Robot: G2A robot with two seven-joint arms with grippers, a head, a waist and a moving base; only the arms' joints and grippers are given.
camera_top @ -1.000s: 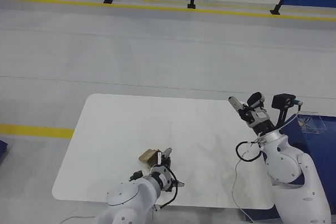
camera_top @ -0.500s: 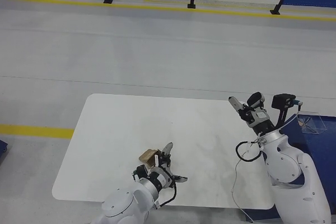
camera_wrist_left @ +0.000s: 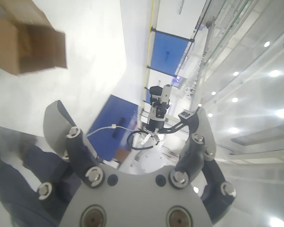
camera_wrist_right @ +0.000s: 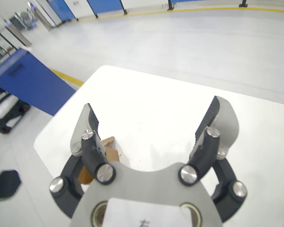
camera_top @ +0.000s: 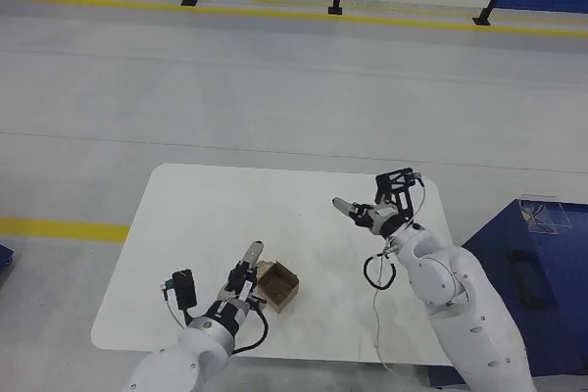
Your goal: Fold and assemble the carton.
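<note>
Top view: the left hand (camera_top: pixel 252 255), spread wide and empty, is just left of the open brown carton (camera_top: pixel 277 285) by the counter's (camera_top: pixel 196 216) near edge. It is probably light, thin cardboard that buckles easily, so pinch a wall's rim. The right hand (camera_top: pixel 351 210), also wide, hovers farther right.

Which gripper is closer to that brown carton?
Left. The left gripper is right beside the carton; the right gripper sits well apart from it.
</note>
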